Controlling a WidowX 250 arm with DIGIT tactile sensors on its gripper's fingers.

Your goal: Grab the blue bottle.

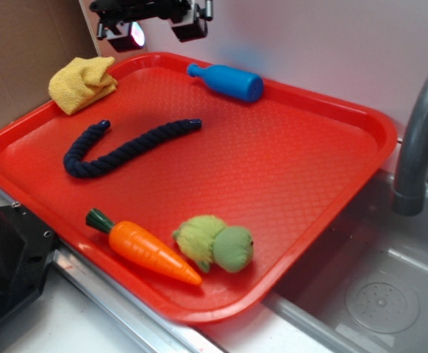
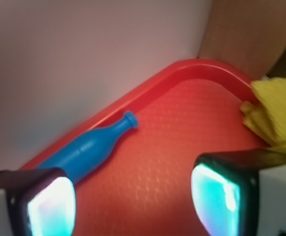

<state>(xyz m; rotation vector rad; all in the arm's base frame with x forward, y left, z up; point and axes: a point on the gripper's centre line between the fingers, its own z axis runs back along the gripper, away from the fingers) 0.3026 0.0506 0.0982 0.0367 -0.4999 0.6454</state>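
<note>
While pincer point(image 2: 133, 196) gapes empty | red tray point(image 1: 309, 169) bridges sink point(image 1: 390, 294) | white wall point(image 1: 309, 37)

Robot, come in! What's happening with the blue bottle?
Gripper open, empty, above tray. Blue bottle lying by back rim, untouched. Nothing in the way.

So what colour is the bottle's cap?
Blue cap, slightly darker than the blue bottle; clearest in the exterior view.

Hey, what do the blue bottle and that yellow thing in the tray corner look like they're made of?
Blue bottle: probably hard plastic, smooth with a slight sheen on its body. Yellow cloth: looks like soft woven fabric, matte, bunched into folds.
</note>
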